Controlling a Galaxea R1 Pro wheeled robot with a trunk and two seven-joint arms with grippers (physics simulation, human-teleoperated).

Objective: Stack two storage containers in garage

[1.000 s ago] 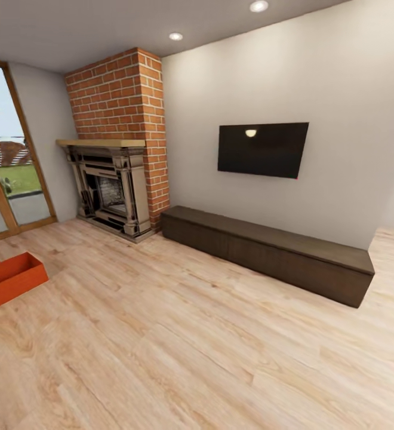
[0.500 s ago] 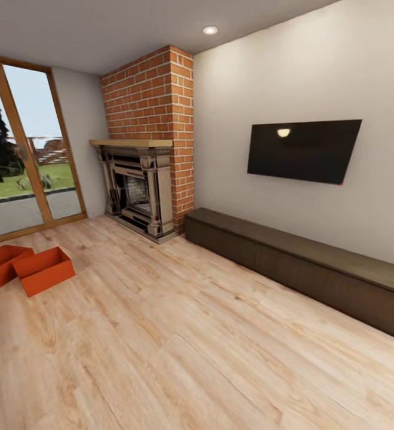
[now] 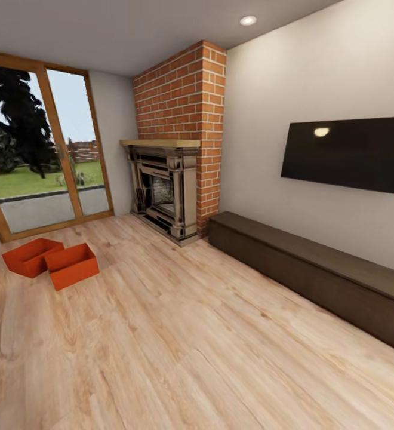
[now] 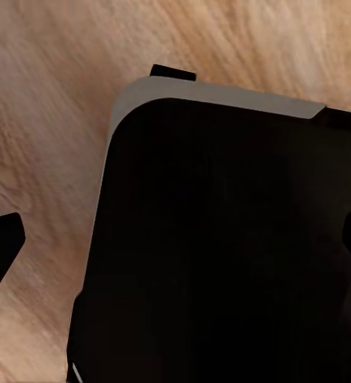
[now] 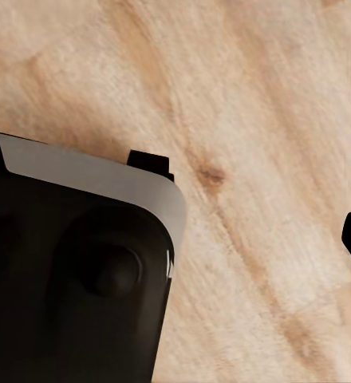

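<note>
The two storage containers sit touching on the wood floor before the glass door, well apart from the robot, toward its left arm's side; either tool's state I cannot tell.

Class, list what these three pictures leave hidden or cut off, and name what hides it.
1. Head view: the television and the low dark cabinet run past the right edge.
2. Head view: part of the farther storage container sits behind the nearer storage container.
3. Both wrist views: the robot's dark base covers much of the wood floor; gripper states unreadable.
</note>
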